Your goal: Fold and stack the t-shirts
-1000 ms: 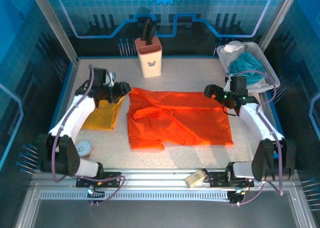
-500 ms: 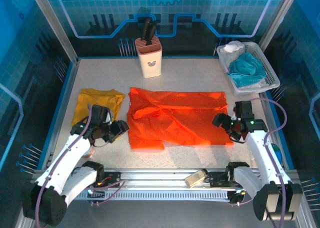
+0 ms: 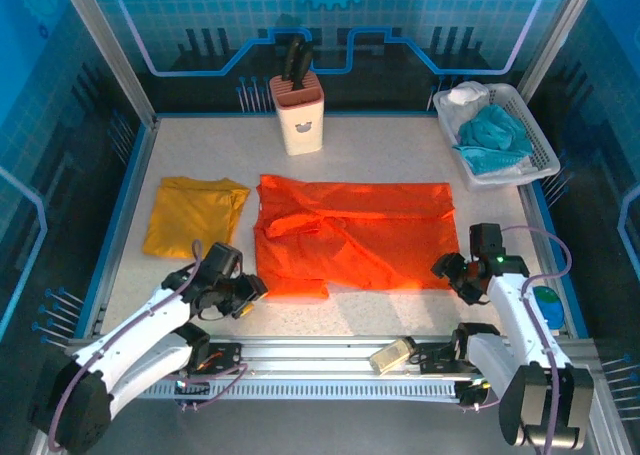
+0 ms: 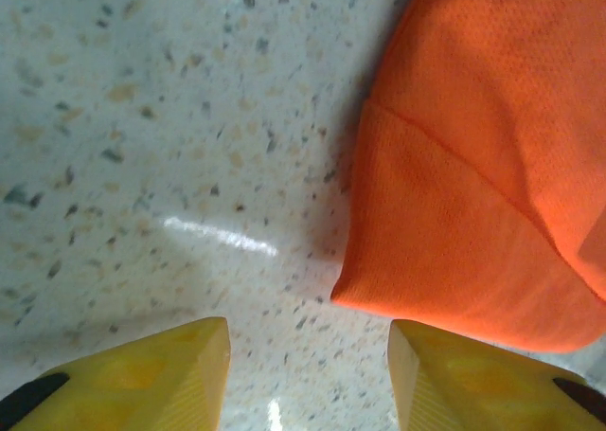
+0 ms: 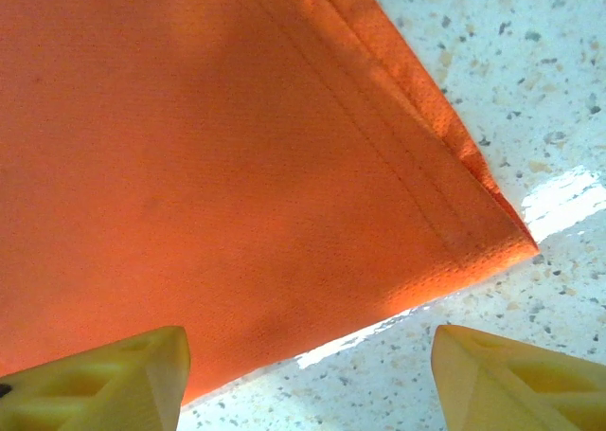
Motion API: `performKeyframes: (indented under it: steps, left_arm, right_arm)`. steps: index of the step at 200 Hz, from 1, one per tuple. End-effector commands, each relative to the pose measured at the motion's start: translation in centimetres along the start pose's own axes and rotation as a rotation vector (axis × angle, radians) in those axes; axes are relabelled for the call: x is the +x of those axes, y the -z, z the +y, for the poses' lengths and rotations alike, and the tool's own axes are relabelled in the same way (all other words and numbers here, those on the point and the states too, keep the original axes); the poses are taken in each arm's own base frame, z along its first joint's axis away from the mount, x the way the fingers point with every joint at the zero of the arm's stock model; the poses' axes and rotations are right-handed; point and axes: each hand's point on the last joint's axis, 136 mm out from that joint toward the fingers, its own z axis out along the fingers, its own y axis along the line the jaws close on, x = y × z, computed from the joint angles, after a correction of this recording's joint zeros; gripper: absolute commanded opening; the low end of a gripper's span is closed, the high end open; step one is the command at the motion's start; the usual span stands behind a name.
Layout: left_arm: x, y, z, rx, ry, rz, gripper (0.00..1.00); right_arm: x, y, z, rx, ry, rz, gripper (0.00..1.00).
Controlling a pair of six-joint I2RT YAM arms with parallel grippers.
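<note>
Orange t-shirt (image 3: 350,240): flat at centre of table (image 3: 380,165), creased, part-folded. Mustard t-shirt (image 3: 195,215): folded, just beside it on left. Left gripper (image 3: 245,293): part open, empty, at near-left corner. Right gripper (image 3: 448,273): spread wide, empty, at near-right corner. Step, likely: reach for near edge. Next: lower, pinch both corners, lift together, fold away.

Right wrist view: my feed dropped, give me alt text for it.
A corner of the orange shirt lies flat on the speckled table, its hemmed tip pointing right. The right gripper is open, its yellow fingers at the lower edge, one over the cloth and one over bare table.
</note>
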Motion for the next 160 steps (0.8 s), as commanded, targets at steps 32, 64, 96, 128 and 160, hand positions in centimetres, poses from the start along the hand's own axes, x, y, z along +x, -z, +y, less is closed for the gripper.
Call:
performKeyframes:
  steps: [32, 64, 96, 128, 160]
  left_arm:
    - [-1.0, -1.9, -1.6, 0.047, 0.031, -0.043, 0.49]
    - [-1.0, -2.7, -1.6, 0.029, 0.023, -0.036, 0.49]
    - [-1.6, -2.8, -2.5, 0.048, 0.012, -0.064, 0.45]
    - [-2.5, -2.2, -4.7, 0.073, -0.022, -0.089, 0.41]
    - [-2.8, -2.2, -6.5, 0.102, -0.042, -0.08, 0.33]
  right_arm:
    - [-0.7, -2.1, -0.8, 0.006, -0.076, -0.039, 0.65]
    - [-1.3, -2.7, -0.5, 0.007, -0.062, -0.04, 0.62]
    - [-2.0, -2.8, -0.1, 0.002, -0.038, -0.062, 0.51]
    - [-2.6, -2.8, 0.0, 0.008, -0.02, -0.078, 0.47]
    - [-2.7, -3.2, 0.4, -0.004, -0.016, -0.068, 0.36]
